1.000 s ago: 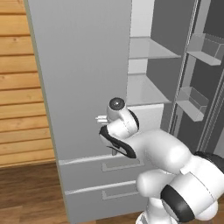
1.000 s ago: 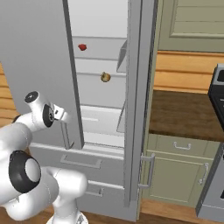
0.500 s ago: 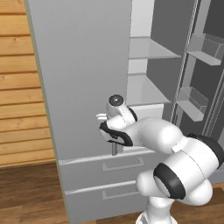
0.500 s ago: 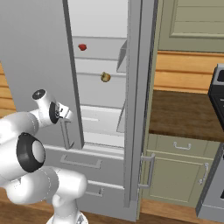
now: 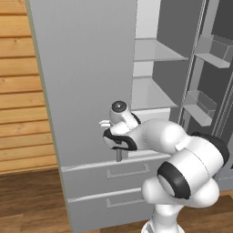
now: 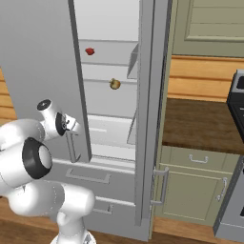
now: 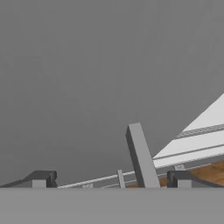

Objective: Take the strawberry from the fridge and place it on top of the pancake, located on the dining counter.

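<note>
Pincer [image 7: 109,179] fingers are seen spread wide on either side of the grey vertical bar handle [image 7: 141,156] of the tall light-grey fridge [image 5: 86,68], whose right door is swung open. Inside, the tiny round red strawberry [image 6: 89,51] is found on an upper white shelf, above a yellowish-brown stemmed fruit [image 6: 114,84].
</note>
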